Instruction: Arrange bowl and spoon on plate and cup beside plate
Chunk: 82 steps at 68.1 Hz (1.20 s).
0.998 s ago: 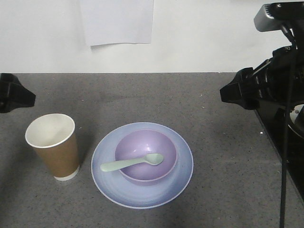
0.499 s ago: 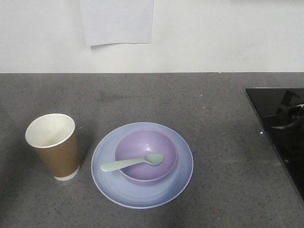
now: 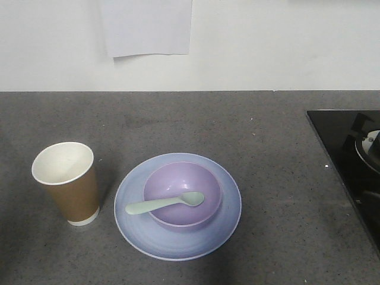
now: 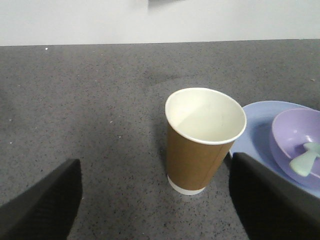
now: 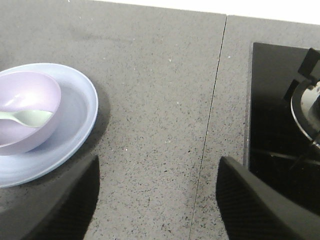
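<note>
1. Risk, left side: cup (image 4: 205, 141), upright and tall, stands between and just ahead of the left jaws (image 4: 157, 200), touching neither finger. Judgement: a sideways swing or forward creep of that arm would tip it or push it into the plate (image 4: 260, 130), which lies just to the right of it.
2. Risk, right side: plate edge lies ahead and to the left of the right jaws (image 5: 157, 200), well clear of both fingers. Judgement: a leftward sweep could catch the rim and slide the whole setting.
3. Risk, spoon (image 3: 164, 203): head rests inside the bowl (image 3: 183, 195), handle leans out over the bowl's rim above the plate. Judgement: any jolt to bowl or plate could roll it out onto the counter (image 3: 178, 119).
4. Left jaws: spread wide and empty, one dark finger at each lower corner of the wrist view.
5. Right jaws: likewise parted and grasping nothing, bare counter between them.
6. Count, task things: one cup, one plate, one bowl, one spoon.
7. Placement: bowl sits centred on plate; cup stands on the counter just beside the plate, apart from it. Judgement: the arrangement reads as complete.
8. Count, other: one black hob (image 3: 350, 160) set into the counter, ahead and to the right of the right jaws; one sheet of paper (image 3: 146, 27) on the wall.
</note>
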Available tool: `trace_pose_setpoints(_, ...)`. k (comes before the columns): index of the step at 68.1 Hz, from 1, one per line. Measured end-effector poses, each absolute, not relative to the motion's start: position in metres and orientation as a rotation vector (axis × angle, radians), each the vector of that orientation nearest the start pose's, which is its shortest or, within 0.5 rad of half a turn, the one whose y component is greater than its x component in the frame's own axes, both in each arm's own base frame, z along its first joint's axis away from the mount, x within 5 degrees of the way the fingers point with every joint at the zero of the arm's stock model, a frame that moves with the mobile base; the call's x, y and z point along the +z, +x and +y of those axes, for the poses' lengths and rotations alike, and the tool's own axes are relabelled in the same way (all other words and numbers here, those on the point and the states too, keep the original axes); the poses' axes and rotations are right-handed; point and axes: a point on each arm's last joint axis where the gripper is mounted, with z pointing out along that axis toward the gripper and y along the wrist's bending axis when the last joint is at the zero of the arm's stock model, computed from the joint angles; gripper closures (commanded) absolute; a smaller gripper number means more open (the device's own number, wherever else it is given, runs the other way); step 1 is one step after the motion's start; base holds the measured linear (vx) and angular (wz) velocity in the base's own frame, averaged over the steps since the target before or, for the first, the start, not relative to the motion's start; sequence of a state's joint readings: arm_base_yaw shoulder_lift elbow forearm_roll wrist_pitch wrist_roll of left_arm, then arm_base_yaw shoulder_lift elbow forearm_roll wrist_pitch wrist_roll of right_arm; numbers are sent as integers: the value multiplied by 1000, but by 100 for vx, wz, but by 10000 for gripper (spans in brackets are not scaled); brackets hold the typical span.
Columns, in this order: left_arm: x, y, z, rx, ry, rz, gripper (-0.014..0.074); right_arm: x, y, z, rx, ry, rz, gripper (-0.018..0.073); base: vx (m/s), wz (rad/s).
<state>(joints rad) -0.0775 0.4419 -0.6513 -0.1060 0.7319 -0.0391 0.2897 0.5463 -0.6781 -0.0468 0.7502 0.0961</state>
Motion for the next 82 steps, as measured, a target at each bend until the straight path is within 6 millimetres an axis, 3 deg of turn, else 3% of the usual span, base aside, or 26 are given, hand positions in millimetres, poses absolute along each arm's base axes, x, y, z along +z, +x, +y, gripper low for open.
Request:
trace_pose_setpoints(10, 327, 70, -12, -194, 6, 2003, 74, 329, 87, 22, 164, -222, 2055, 177, 0, 0)
trace_pose_setpoints(17, 327, 68, -12, -195, 7, 2004, 163, 330, 86, 21, 152, -225, 2039, 272, 0, 0)
trace_pose_setpoints(32, 327, 68, -12, -194, 7, 2004, 498, 330, 87, 18, 91, -244, 2030, 555, 0, 0)
trace_pose_setpoints(36, 326, 68, -12, -193, 8, 2005, 600, 330, 87, 17, 86, -245, 2029, 575, 0, 0)
trace_pose_setpoints(82, 326, 68, -12, -192, 10, 2007, 603, 330, 87, 17, 83, -246, 2028, 570, 0, 0)
